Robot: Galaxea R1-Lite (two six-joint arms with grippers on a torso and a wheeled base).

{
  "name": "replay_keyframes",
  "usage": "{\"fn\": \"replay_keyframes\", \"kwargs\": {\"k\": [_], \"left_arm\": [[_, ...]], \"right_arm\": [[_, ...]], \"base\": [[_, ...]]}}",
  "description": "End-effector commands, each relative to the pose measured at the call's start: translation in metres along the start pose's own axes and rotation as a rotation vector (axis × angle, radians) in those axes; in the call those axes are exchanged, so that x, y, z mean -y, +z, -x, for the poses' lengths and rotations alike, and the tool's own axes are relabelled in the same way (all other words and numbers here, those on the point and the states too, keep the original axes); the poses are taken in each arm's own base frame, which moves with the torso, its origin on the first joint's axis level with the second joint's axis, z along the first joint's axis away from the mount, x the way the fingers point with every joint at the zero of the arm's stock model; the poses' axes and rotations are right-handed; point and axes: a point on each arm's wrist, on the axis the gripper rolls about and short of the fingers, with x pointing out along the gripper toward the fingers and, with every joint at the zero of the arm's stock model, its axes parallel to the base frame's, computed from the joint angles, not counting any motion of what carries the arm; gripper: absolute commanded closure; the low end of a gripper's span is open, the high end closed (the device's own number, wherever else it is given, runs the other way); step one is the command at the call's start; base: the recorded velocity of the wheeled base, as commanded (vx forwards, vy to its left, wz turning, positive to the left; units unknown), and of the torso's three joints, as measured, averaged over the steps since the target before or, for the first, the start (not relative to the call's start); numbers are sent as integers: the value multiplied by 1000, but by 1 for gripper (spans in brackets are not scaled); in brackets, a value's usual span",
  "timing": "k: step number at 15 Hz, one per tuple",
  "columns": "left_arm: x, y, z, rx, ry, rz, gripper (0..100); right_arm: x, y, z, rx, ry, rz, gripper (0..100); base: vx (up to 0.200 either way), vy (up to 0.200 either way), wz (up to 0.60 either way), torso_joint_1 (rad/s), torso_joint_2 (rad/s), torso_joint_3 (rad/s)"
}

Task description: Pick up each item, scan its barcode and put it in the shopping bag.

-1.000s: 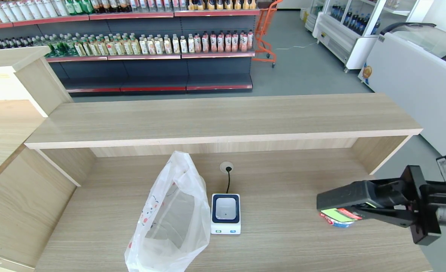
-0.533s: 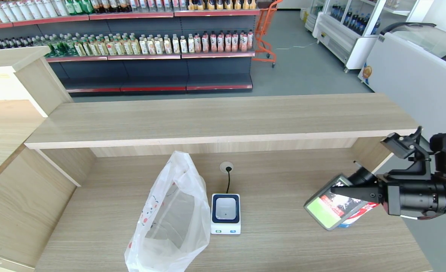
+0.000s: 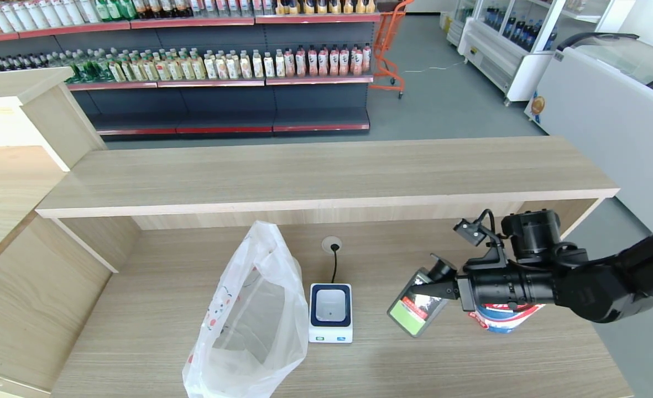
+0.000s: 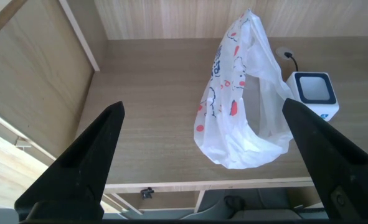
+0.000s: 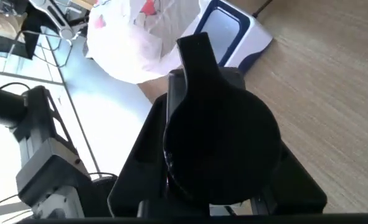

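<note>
- Head view: the right gripper is clamped on a flat packet, gripping it by its upper edge over the right half of the counter.
- The packet is tilted, with its green, red and black face turned up towards the camera. It sits to the right of the scanner, near it but apart from it.
- I cannot tell whether the packet's lower corner touches the counter.
- A second packet, red, white and blue, lies on the counter just under the right arm, farther right than the held one.
- The scanner stands mid-counter with its window facing up. A black cable runs from its back to a round hole in the counter.
- The shopping bag, thin white plastic with red marks, stands slumped just left of the scanner.
- Left wrist view: the left gripper is spread wide, with nothing between its two dark fingers. It hangs above the left part of the counter, with the shopping bag and the scanner below and beyond it.
- Right wrist view: the held packet's round black cap hides the rest of it. Past it, the scanner and the shopping bag lie side by side on the counter.
</note>
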Motion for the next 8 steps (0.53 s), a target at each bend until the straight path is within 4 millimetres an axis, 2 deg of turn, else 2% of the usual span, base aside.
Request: {"fn": "replay_keyframes", "kwargs": {"k": [1,8], "left_arm": [[0,0,0,1,0,0,0],[0,0,0,1,0,0,0]], "right_arm": [[12,-17,-35,-58,12,-18,100],[17,-11,-89,-39,54,75,100]], "base": [[0,0,0,0,0,0],[0,0,0,0,0,0]]}}
